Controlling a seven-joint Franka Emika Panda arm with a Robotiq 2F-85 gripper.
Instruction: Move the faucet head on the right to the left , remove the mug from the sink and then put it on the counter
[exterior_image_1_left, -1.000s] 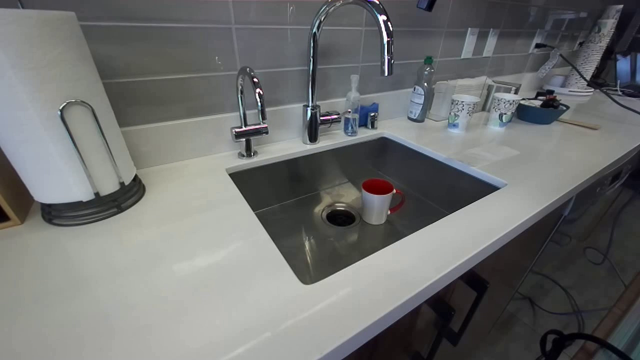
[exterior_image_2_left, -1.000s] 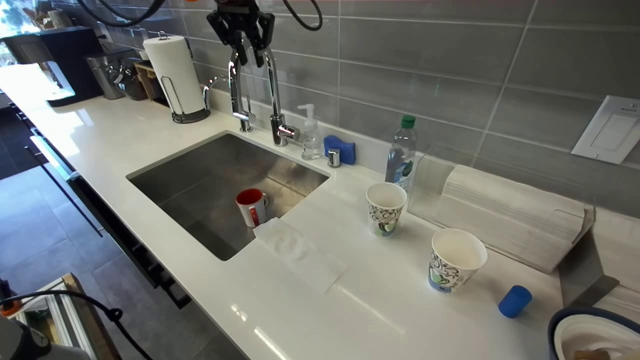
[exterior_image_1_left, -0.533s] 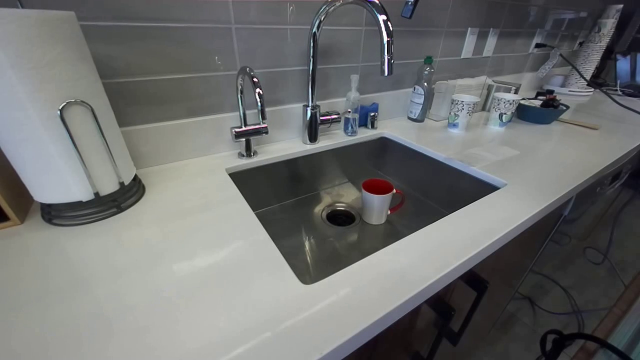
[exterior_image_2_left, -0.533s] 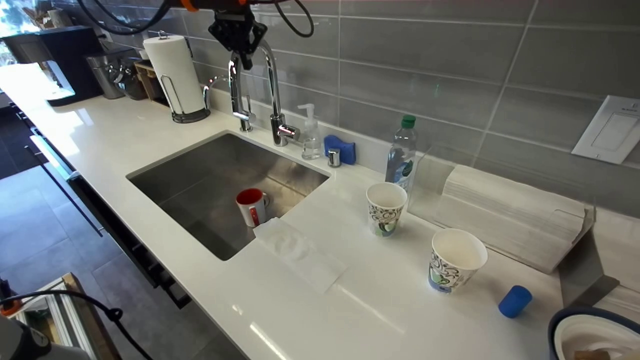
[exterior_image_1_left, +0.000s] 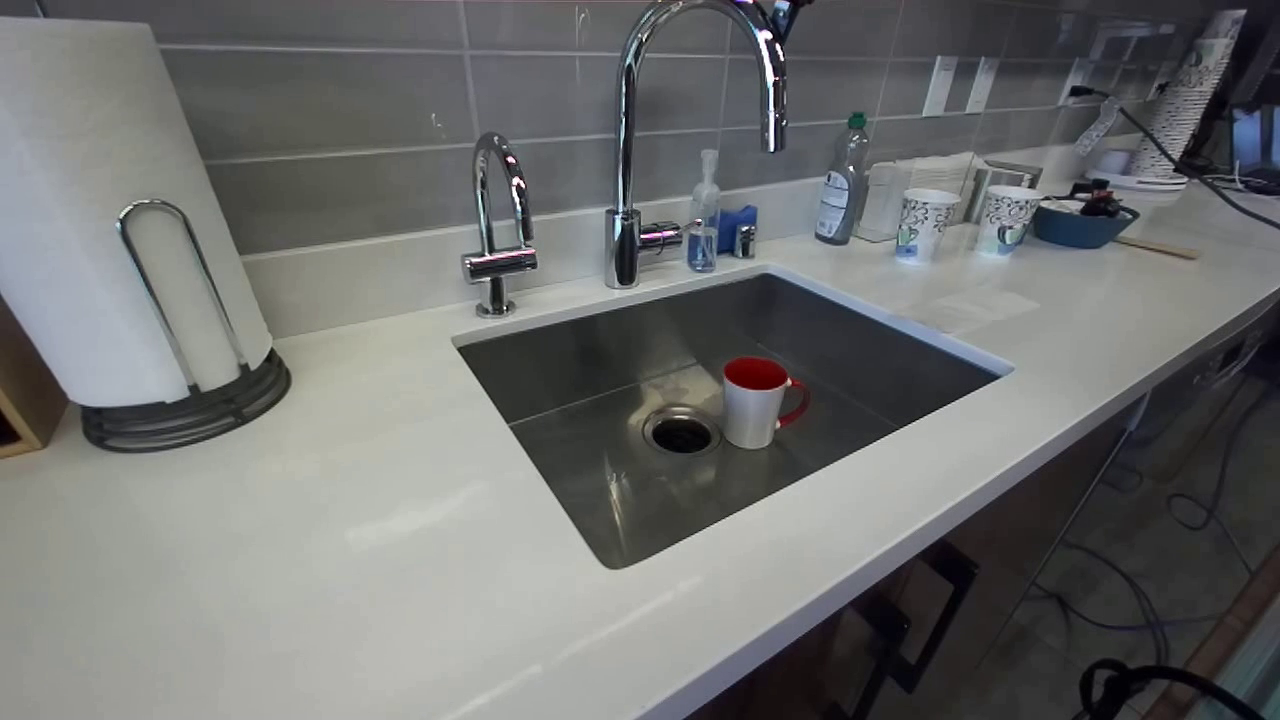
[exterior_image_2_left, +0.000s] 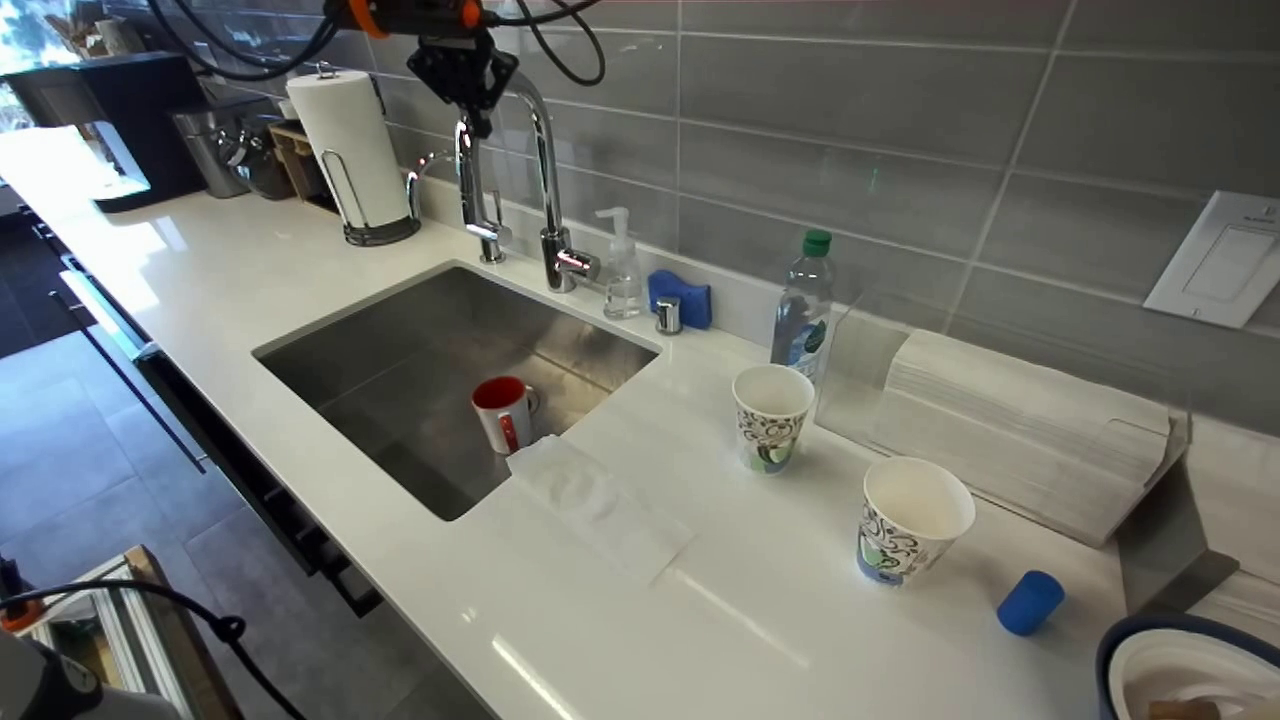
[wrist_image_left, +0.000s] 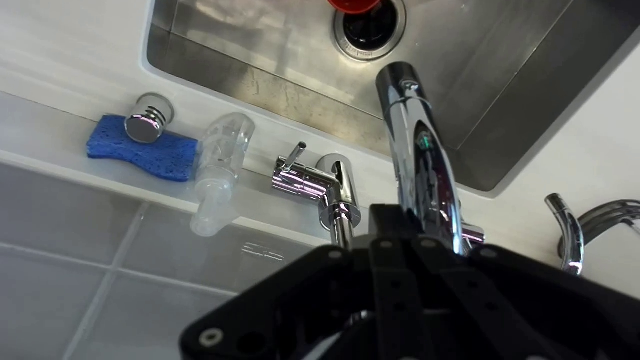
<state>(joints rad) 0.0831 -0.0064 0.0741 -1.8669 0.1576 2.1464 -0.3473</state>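
Note:
The chrome faucet head (exterior_image_1_left: 630, 110) arches high behind the sink (exterior_image_1_left: 600, 490). In the wrist view its spout (wrist_image_left: 410, 130) reaches out over the basin. A white mug (exterior_image_1_left: 748, 410) with red inside and red handle stands upright by the drain; only its red rim (wrist_image_left: 354, 4) enters the wrist view's top edge. My gripper (exterior_image_2_left: 480, 128) is up at the faucet's arch, pointing down. In the wrist view the gripper (wrist_image_left: 400, 222) has its fingers together right beside the spout, with nothing visibly between them; whether they touch it I cannot tell. The white counter (exterior_image_1_left: 300, 560) surrounds the basin.
A smaller chrome tap (exterior_image_1_left: 497, 220) and a paper towel roll (exterior_image_1_left: 110, 220) stand to one side. Along the wall are a soap dispenser (exterior_image_2_left: 623, 270), a blue sponge (exterior_image_2_left: 682, 298) and a dish soap bottle (exterior_image_2_left: 803, 300). Paper cups (exterior_image_2_left: 772, 420) and a napkin (exterior_image_2_left: 600, 510) are on the counter.
The gripper's fingers were apart a second ago and are now together. In the first exterior view the gripper has shifted left, now close against the arch. Faucet head and mug have not moved.

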